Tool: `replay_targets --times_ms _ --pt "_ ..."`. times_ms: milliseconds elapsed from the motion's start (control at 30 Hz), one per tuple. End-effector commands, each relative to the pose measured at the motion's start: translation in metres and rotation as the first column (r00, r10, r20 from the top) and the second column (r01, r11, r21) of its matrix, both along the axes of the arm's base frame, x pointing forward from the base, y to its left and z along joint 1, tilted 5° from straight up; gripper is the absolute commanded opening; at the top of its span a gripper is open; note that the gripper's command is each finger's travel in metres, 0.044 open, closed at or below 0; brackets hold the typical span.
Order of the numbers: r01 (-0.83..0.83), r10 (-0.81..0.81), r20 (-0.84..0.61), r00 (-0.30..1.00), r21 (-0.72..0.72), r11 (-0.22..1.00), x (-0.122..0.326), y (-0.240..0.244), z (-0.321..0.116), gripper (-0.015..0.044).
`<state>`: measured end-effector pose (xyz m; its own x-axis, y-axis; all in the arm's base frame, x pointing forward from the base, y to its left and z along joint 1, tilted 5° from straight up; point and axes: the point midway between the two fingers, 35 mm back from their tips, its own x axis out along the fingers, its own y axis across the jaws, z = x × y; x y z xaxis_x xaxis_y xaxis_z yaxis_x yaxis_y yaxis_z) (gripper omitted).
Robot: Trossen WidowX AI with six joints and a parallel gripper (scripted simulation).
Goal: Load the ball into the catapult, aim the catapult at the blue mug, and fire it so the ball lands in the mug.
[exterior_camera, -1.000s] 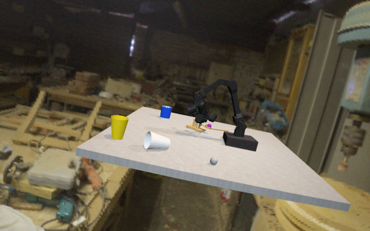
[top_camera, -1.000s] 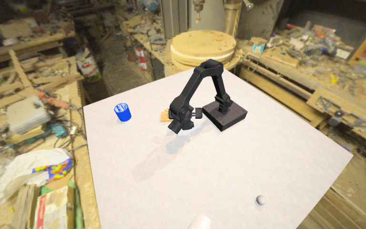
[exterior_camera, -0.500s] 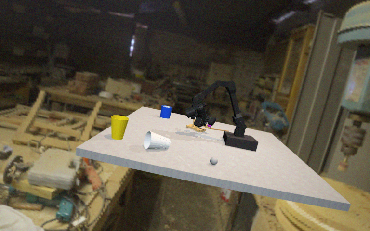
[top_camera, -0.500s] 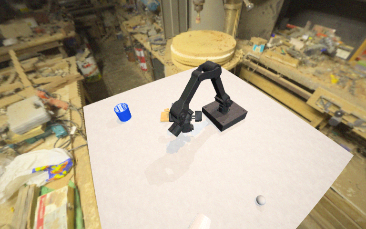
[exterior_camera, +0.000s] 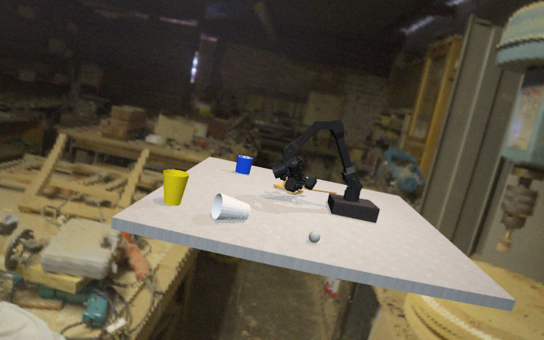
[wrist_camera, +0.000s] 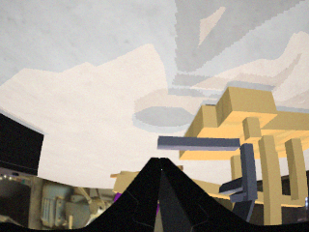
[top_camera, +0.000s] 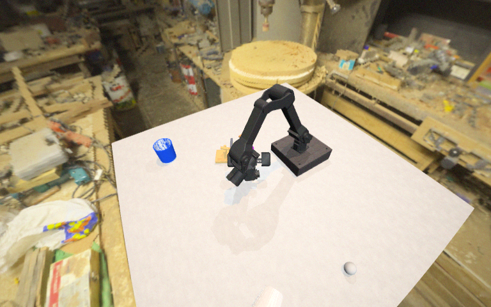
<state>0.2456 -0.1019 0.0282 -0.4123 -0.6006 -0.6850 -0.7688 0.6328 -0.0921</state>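
The blue mug [top_camera: 164, 149] [exterior_camera: 244, 164] stands upright at the far left of the white table [top_camera: 202, 260] [exterior_camera: 381, 260]. The wooden catapult [top_camera: 221, 155] [exterior_camera: 280, 185] [wrist_camera: 246, 113] with grey bars sits between the mug and the robot base [top_camera: 301, 153] [exterior_camera: 353, 207]; the arm hides most of it. My gripper [top_camera: 233, 179] [exterior_camera: 295, 185] [wrist_camera: 158, 165] is shut and empty, low beside the catapult frame. Only a sliver of the purple ball [wrist_camera: 116, 197] shows beside my fingers in the wrist view; the rest is hidden.
A small white ball [top_camera: 350, 268] [exterior_camera: 314, 236] lies on the table near the front edge. A white cup [exterior_camera: 229, 207] [top_camera: 268, 297] lies on its side and a yellow cup [exterior_camera: 175, 186] stands upright near the table's edge. Workshop clutter surrounds the table.
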Motion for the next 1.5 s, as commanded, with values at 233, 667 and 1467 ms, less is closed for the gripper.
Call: replay_targets --times_ms 233,667,1467 --pt "-0.005 0.005 -0.007 1.000 -0.004 1.000 -0.001 -0.005 -0.030 0.0000" --pt "-0.086 0.085 0.040 0.996 0.027 0.996 0.030 0.050 0.081 0.0000" --pt "0.306 -0.356 0.480 0.802 0.182 0.934 0.100 -0.005 0.091 0.0440"
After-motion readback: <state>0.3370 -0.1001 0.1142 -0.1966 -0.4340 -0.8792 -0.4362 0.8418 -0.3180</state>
